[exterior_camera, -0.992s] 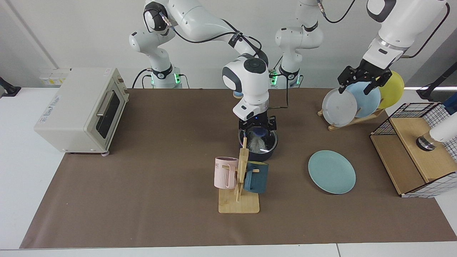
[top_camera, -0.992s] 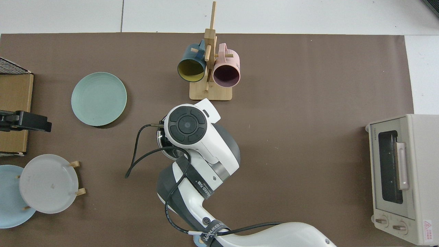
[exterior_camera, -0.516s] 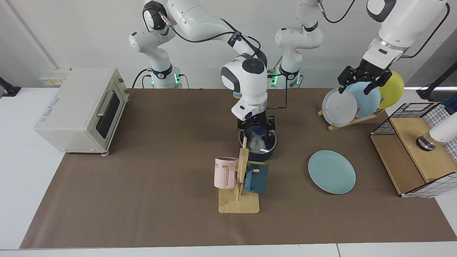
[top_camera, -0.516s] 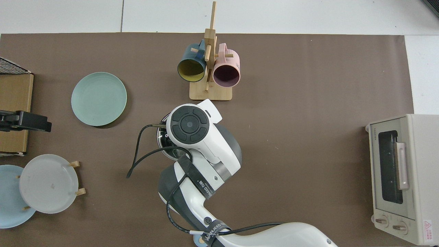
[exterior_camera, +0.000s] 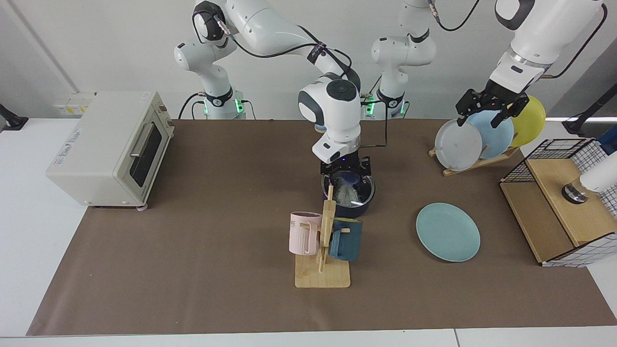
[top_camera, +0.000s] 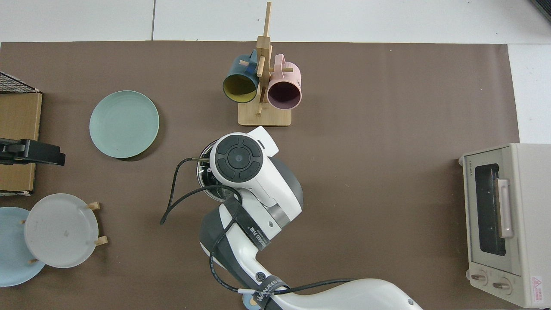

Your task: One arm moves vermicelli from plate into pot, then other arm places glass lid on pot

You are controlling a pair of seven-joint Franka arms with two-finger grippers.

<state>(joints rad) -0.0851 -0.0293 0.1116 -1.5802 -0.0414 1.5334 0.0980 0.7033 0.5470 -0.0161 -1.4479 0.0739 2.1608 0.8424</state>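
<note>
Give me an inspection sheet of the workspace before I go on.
Surface: brown mat, flat.
Job's things: vermicelli in pot, lid on it; plate bare.
Clutter: mug stand close to the pot; toaster oven, plate rack and crate at the edges.
Grippers: right gripper over the lid's knob; left gripper open, waiting above the plate rack.
Cables: right arm's cable loops beside the pot.
Surroundings: nothing seen.

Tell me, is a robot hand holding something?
Cannot tell: the right end effector sits just over the blue knob of the glass lid on the pot. The left end effector waits open and empty by the plate rack.
</note>
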